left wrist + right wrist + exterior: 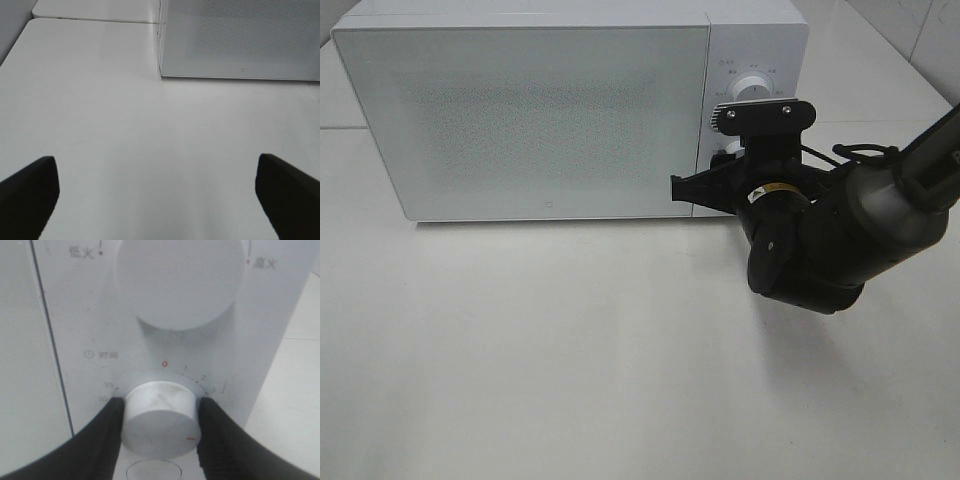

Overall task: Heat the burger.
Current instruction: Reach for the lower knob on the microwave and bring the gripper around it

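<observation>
Pinches timer knob (159, 422) of microwave (520, 110) between fingers (97, 442) of right gripper (160, 407), both touching. Holds left gripper (155, 167) wide open above table (125, 115), grasping nothing.

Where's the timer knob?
The timer knob sits on the microwave, right side, below the bigger knob; the right gripper pinches it in the right wrist view.

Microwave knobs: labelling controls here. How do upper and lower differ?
The upper knob is larger than the lower knob. The lower knob bears a red mark; the upper knob looks plain. The right tool grips the lower knob, not the upper knob. Both are round, white.
</observation>
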You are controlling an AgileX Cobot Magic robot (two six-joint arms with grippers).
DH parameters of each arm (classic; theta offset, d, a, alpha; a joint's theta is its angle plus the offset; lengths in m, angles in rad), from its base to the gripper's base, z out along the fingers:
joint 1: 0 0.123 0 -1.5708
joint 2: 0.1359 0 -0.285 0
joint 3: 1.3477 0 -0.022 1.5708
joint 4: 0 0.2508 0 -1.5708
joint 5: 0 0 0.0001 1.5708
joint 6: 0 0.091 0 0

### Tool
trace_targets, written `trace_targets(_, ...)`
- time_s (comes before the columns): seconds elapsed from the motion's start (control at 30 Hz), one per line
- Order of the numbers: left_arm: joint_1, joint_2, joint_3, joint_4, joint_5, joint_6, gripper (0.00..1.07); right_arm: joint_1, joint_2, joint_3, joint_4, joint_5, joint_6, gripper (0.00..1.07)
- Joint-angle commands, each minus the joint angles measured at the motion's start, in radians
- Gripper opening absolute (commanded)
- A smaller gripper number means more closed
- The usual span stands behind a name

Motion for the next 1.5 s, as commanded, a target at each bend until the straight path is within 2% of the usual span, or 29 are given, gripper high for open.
trace_targets(0.03, 0.002, -0.018, 0.001, -0.005, -0.011, -0.007, 1.0, -0.012, -0.005, -0.016, -0.045, -0.102, 0.032, 0.0)
trace_targets(0.37, 0.002, -0.018, 0.001, -0.005, -0.011, -0.007, 1.0, -0.012, -0.005, -0.016, -0.089, -0.141, 0.175, 0.0)
trace_targets(0.53, 0.002, -0.018, 0.001, -0.005, -0.011, -0.007, 1.0, -0.012, -0.005, -0.016, -0.1, -0.163, 0.504, 0.0)
trace_targets(0.57, 0.002, -0.018, 0.001, -0.005, -0.011, -0.007, 1.0, -0.012, -0.005, -0.016, -0.1, -0.163, 0.504, 0.0)
trace_targets(0.63, 0.002, -0.018, 0.001, -0.005, -0.011, -0.007, 1.0, -0.012, -0.005, -0.016, -0.143, -0.162, 0.696, 0.0)
trace_targets(0.67, 0.002, -0.018, 0.001, -0.005, -0.011, -0.007, 1.0, -0.012, -0.005, -0.016, -0.143, -0.162, 0.696, 0.0)
trace_targets(0.7, 0.002, -0.018, 0.001, -0.005, -0.011, -0.007, 1.0, -0.012, -0.005, -0.016, -0.175, -0.162, 0.845, 0.0)
trace_targets(0.73, 0.002, -0.018, 0.001, -0.005, -0.011, -0.007, 1.0, -0.012, -0.005, -0.016, -0.175, -0.162, 0.845, 0.0)
trace_targets(0.77, 0.002, -0.018, 0.001, -0.005, -0.011, -0.007, 1.0, -0.012, -0.005, -0.016, -0.195, -0.162, 0.976, 0.0)
trace_targets(0.83, 0.002, -0.018, 0.001, -0.005, -0.011, -0.007, 1.0, -0.012, -0.005, -0.016, -0.197, -0.162, 1.03, 0.0)
trace_targets(0.87, 0.002, -0.018, 0.001, -0.005, -0.011, -0.007, 1.0, -0.012, -0.005, -0.016, -0.201, -0.169, 1.153, 0.0)
trace_targets(1.0, 0.002, -0.018, 0.001, -0.005, -0.011, -0.007, 1.0, -0.012, -0.005, -0.016, -0.217, -0.179, 1.308, 0.0)
trace_targets(1.07, 0.002, -0.018, 0.001, -0.005, -0.011, -0.007, 1.0, -0.012, -0.005, -0.016, -0.218, -0.181, 1.46, 0.0)
trace_targets(1.23, 0.002, -0.018, 0.001, -0.005, -0.011, -0.007, 1.0, -0.012, -0.005, -0.016, -0.218, -0.181, 1.658, 0.0)
trace_targets(1.5, 0.002, -0.018, 0.001, -0.005, -0.011, -0.007, 1.0, -0.012, -0.005, -0.016, -0.226, -0.207, 1.768, 0.0)
